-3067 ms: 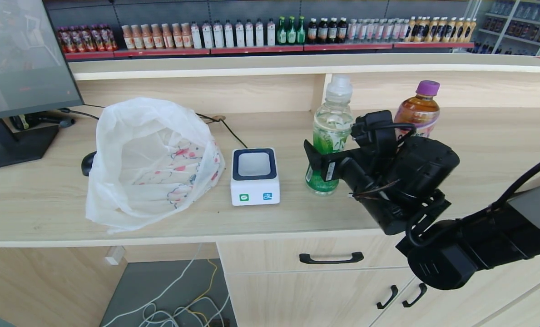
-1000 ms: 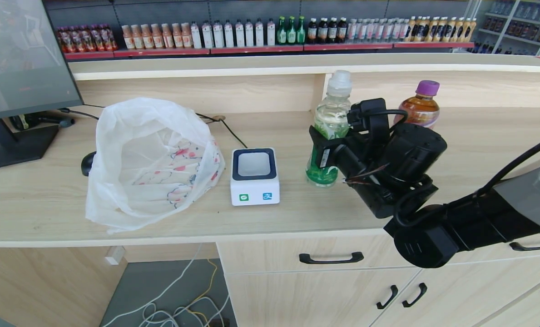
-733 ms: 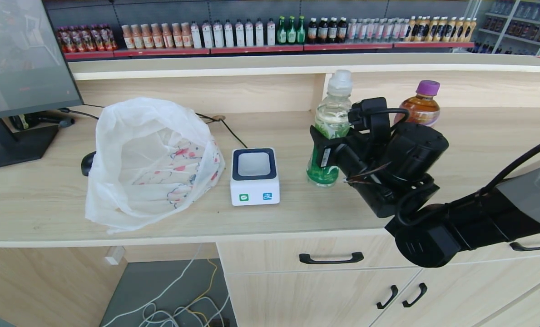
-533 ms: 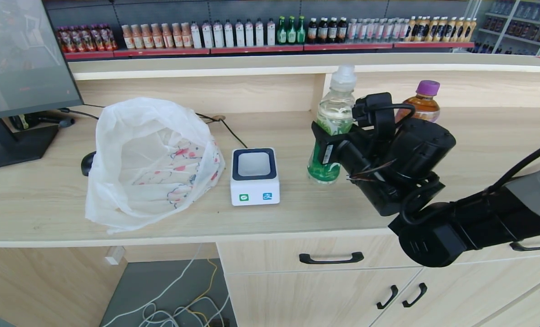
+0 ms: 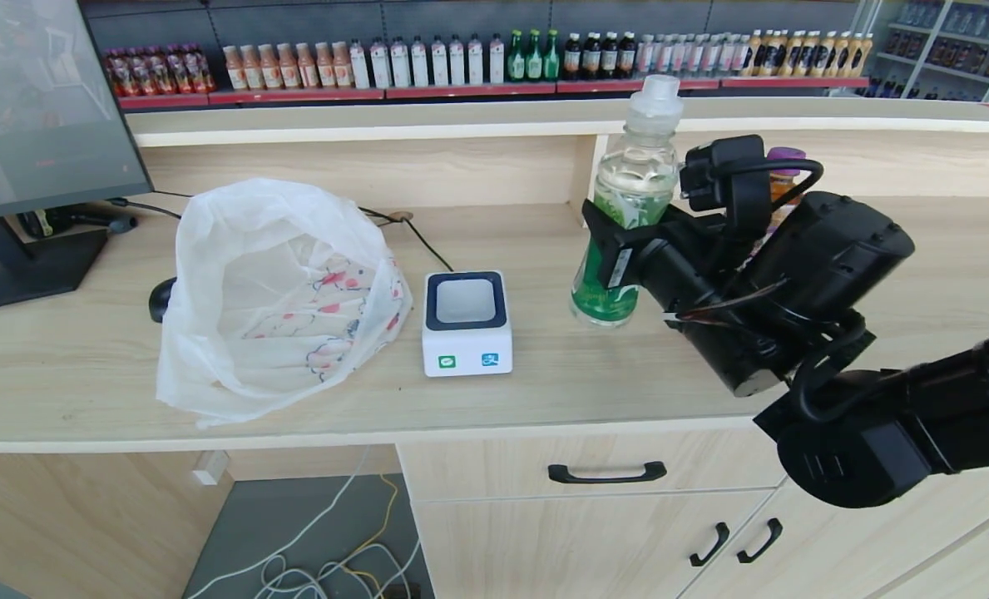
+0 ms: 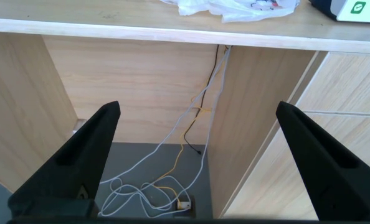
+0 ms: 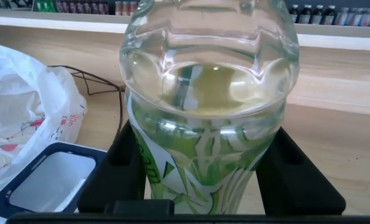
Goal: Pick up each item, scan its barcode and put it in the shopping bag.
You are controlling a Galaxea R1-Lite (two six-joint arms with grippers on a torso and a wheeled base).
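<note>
My right gripper is shut on a clear bottle with a green label and holds it upright, lifted off the counter, right of the white barcode scanner. In the right wrist view the bottle sits between the black fingers, with the scanner and the bag to the left. The white plastic shopping bag stands open left of the scanner. A brown bottle with a purple cap stands behind the right arm, mostly hidden. My left gripper hangs open in front of the counter edge, over the floor cables.
A monitor on its stand is at the counter's far left, with a black mouse behind the bag. A cable runs to the scanner. A raised ledge backs the counter; drink shelves stand beyond.
My right gripper closed on the green-label bottle and lifted it up off the counter, shifting slightly right. The bag, scanner and brown bottle stayed put.
</note>
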